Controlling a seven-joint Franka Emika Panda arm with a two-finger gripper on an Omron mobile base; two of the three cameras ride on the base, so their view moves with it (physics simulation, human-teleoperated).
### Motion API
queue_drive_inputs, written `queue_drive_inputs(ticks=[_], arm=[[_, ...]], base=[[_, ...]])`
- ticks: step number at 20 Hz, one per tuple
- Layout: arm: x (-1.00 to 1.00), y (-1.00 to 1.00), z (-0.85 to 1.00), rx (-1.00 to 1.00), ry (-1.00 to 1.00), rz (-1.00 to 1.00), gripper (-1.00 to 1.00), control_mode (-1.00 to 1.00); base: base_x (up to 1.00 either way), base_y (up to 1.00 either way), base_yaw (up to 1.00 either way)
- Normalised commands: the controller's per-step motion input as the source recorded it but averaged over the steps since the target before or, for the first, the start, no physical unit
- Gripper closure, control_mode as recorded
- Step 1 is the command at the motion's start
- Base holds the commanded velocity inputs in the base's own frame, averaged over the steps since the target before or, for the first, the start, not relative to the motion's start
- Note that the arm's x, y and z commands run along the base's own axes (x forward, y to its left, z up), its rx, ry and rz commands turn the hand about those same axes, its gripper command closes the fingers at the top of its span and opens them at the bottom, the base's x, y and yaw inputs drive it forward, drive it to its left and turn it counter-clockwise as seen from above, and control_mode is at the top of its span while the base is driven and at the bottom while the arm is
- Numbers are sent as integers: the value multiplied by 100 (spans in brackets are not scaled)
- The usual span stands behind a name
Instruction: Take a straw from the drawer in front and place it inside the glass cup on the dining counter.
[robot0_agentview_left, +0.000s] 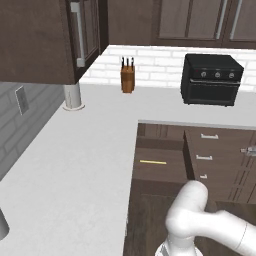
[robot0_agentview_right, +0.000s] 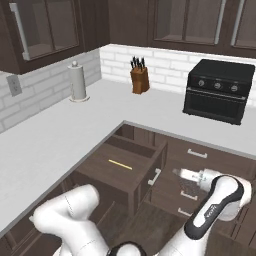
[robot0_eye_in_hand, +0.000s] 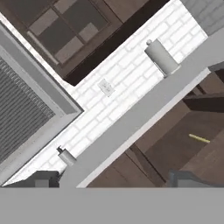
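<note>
In the pulled-out drawer (robot0_agentview_right: 120, 167) below the white counter (robot0_agentview_left: 65, 160), the straw (robot0_agentview_right: 120, 164) lies flat and untouched, so I judge the opening done while pickup, carry and drop into the cup all remain. The gripper (robot0_eye_in_hand: 114, 178) sits apart from it, the straw at about three o'clock in the hand view; its fingertips stand well apart with nothing between them. The right base view alone shows the drawer's handle and the arm's wrist; all three views show a wall outlet (robot0_eye_in_hand: 106, 87).

Open drawer and white counter
The wide dark brown wooden drawer (robot0_agentview_right: 121, 167) holds the thin pale yellow straw (robot0_agentview_right: 120, 164); the white L-shaped counter (robot0_agentview_left: 75, 150) carries a wooden knife block (robot0_agentview_left: 127, 76) and a black toaster oven (robot0_agentview_left: 211, 80).
</note>
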Motion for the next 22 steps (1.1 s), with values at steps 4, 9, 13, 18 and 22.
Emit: queue_drive_inputs(ticks=[4,9,13,18,22], arm=[[0,34,62,-41,-3,-4,-100,-100],[11,34,16,-37,1,-13,-100,-100],[24,47,0,-25,8,-19,-100,-100],[23,53,0,-18,14,-20,-100,-100],[23,49,0,-7,22,-19,-100,-100]], base=[[0,0,0],[0,0,0],[0,0,0],[0,0,0],[0,0,0]])
